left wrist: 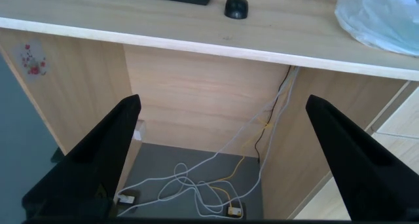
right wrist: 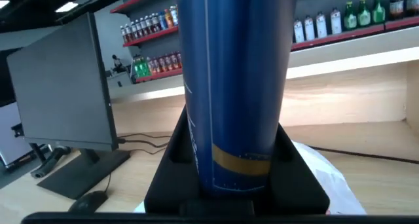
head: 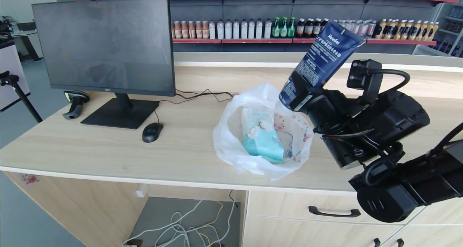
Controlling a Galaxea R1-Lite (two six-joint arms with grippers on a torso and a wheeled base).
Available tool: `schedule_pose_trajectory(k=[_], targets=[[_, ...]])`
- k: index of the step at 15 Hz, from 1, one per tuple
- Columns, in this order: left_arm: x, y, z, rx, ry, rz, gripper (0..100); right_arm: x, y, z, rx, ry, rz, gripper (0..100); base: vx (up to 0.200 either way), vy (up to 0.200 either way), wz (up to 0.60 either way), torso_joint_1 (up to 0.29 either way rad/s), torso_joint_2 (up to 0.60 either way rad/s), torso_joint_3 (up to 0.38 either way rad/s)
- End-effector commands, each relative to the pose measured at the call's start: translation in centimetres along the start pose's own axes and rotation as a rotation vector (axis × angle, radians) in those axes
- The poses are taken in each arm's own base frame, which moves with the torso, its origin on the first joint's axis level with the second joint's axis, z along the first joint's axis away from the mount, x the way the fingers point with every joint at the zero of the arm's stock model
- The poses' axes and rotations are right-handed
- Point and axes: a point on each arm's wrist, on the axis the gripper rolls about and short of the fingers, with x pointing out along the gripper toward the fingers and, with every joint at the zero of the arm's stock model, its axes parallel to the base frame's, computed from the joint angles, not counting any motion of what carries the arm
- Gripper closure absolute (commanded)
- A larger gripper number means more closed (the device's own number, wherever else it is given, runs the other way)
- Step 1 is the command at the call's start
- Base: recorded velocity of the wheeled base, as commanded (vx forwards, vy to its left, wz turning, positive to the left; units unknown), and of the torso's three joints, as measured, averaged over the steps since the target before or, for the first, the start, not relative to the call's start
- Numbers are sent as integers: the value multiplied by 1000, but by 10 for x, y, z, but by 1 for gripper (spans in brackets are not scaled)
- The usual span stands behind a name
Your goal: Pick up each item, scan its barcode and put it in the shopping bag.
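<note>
right claw (head: pixel 307 98) grips the tube (head: pixel 322 64) above the bag (head: pixel 225 133) rim, left claw (left wrist: pixel 222 103) wide open. dropping it now might miss.

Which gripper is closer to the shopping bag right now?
Right. The right gripper holds the blue tube just above the right side of the bag. The left gripper hangs open below the front edge of the counter, farther from the bag.

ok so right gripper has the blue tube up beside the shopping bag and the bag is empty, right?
Not empty: the head view shows a teal pack lying in the shopping bag. The rest holds: the right gripper has the blue tube up beside the bag.
</note>
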Motion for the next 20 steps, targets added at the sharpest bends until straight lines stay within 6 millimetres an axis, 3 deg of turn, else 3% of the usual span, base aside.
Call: schedule_pose_trajectory(k=[1, 5, 13, 20], targets=[[0, 0, 0, -1, -1, 2, 0, 6, 2, -38, 47, 71, 3, 100, 0, 0, 0, 0, 0, 0], [0, 0, 0, -1, -1, 0, 0, 13, 31, -65, 110, 85, 67, 100, 0, 0, 0, 0, 0, 0], [0, 0, 0, -1, -1, 0, 0, 12, 28, -88, 196, 132, 51, 100, 0, 0, 0, 0, 0, 0], [0, 0, 0, 1, -1, 0, 0, 4, 22, -108, 166, 194, 36, 100, 0, 0, 0, 0, 0, 0]])
